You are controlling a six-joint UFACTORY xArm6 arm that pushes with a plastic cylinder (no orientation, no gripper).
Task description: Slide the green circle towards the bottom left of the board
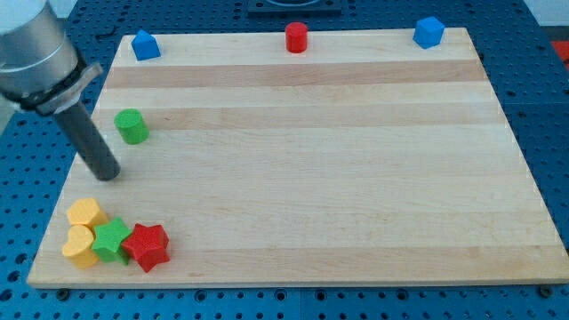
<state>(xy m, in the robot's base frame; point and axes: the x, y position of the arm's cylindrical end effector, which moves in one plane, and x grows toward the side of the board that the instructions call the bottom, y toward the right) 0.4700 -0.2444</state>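
The green circle (132,126), a short green cylinder, stands near the board's left edge, in the upper half of the view. My tip (108,175) rests on the board just below and slightly left of it, a small gap apart. The dark rod slants up to the view's left into the grey arm.
At the board's bottom left a yellow hexagon-like block (86,213), a yellow heart (79,246), a green star (112,238) and a red star (148,246) sit clustered. Along the top edge stand a blue block (145,44), a red cylinder (296,37) and another blue block (428,32).
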